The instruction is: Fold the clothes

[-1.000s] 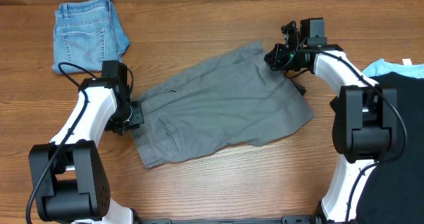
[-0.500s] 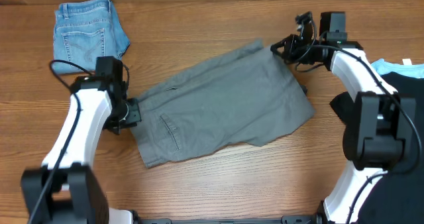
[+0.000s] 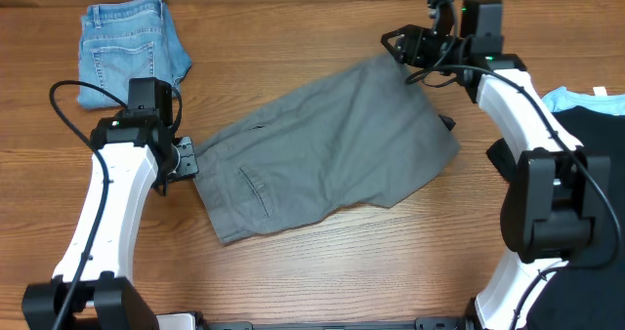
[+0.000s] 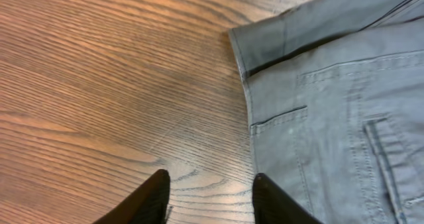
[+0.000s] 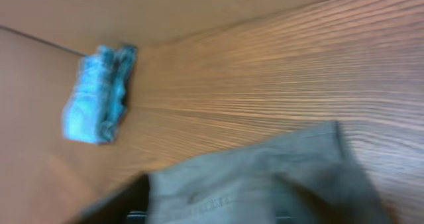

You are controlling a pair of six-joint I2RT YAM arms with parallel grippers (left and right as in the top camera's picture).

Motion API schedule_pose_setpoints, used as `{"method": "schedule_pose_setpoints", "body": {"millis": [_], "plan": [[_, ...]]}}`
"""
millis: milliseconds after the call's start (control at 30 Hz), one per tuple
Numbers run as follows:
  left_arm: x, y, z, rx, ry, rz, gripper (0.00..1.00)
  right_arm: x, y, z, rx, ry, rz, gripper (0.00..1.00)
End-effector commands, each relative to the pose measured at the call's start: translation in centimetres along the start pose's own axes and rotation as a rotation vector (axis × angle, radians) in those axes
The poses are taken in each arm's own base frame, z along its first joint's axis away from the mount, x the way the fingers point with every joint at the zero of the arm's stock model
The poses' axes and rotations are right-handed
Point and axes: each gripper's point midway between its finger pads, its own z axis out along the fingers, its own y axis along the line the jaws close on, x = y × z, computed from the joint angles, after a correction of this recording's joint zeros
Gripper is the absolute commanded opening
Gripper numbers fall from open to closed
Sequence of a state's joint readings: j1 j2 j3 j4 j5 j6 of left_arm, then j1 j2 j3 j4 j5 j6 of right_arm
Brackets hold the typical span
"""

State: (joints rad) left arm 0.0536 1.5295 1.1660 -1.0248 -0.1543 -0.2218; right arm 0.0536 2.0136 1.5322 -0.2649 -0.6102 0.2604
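Observation:
The grey shorts [image 3: 322, 149] lie flat and slanted across the middle of the table, waistband toward the lower left. My left gripper [image 3: 184, 160] hovers just left of the waistband corner. In the left wrist view it is open [image 4: 212, 199] over bare wood, with the waistband and a back pocket [image 4: 331, 98] off to its right. My right gripper [image 3: 398, 47] is at the far right corner of the shorts with its fingers spread. The right wrist view is blurred; the grey hem [image 5: 265, 184] lies across the space between its fingers [image 5: 122, 204].
Folded blue denim shorts [image 3: 132, 49] sit at the far left corner, also visible as denim shorts [image 5: 99, 95] in the right wrist view. A black garment [image 3: 596, 203] and a light-blue one [image 3: 576, 98] lie at the right edge behind my right arm.
Both grippers have opened. The left one has drawn back left, off the waistband. The right one has moved up and toward the far side along the far corner of the shorts and released the cloth.

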Motion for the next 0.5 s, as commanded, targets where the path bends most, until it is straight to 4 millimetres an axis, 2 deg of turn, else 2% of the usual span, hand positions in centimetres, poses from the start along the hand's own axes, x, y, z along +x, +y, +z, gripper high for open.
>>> {"method": "schedule_pose_setpoints", "body": {"millis": [0,100,233,367,467], "plan": [[-0.2,-0.1,0.6,-0.009,0.017,0.002,0.5,-0.6,-2.9,0.8,0.142,-0.036,0.004,0.86],[-0.1,-0.7,1.4,0.016,0.044,0.012,0.57,-0.7,-3.7,0.0,0.145,-0.032,0.028,0.87],[0.0,-1.5,2.7,0.044,0.076,0.036,0.6,0.4,-4.4,-1.1,0.107,0.025,0.092,0.82],[-0.8,-2.0,4.4,0.045,0.074,0.056,0.63,1.8,-4.9,-2.2,0.064,0.091,0.161,0.8],[-1.9,-2.9,5.6,0.079,0.054,0.053,0.72,2.6,-4.8,-2.9,0.043,0.126,0.177,0.79]]}}
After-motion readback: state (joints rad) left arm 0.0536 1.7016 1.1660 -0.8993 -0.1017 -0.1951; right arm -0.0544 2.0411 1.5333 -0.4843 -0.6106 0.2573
